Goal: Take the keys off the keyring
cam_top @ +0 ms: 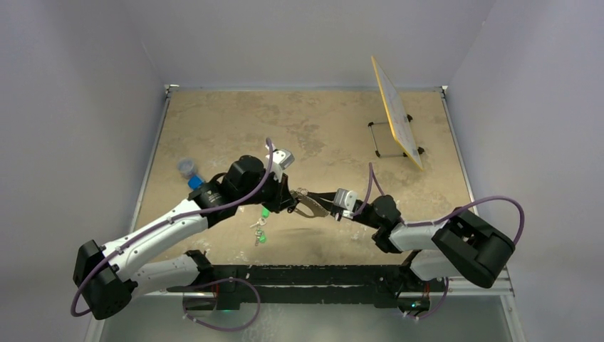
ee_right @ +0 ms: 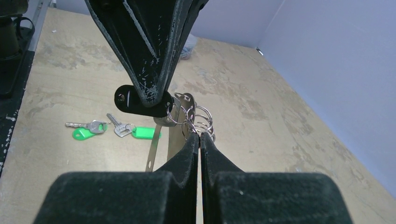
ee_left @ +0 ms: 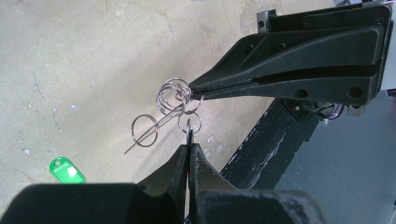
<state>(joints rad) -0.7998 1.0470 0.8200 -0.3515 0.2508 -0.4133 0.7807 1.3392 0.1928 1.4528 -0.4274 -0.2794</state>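
From my station I saw both grippers meeting above the mottled tan table (cam_top: 320, 121). The left gripper (ee_left: 188, 144) was clenched on a small key with a flat black oval head (ee_right: 128, 99). The head stuck out to one side of its fingertips, and a small ring sat just past them. The right gripper (ee_right: 200, 136) was clamped tight on the keyring (ee_left: 172, 97), a bunch of thin silver wire split rings right at its tips, lifted off the table. The two sets of tips stood very near each other with the rings between them. One ring sat apart from the bunch on the keyring's flat metal plate, on the side away from the right gripper. Below the left gripper, a bunch of silver keys with bright green plastic tags (ee_right: 116, 129) lay flat on the table.
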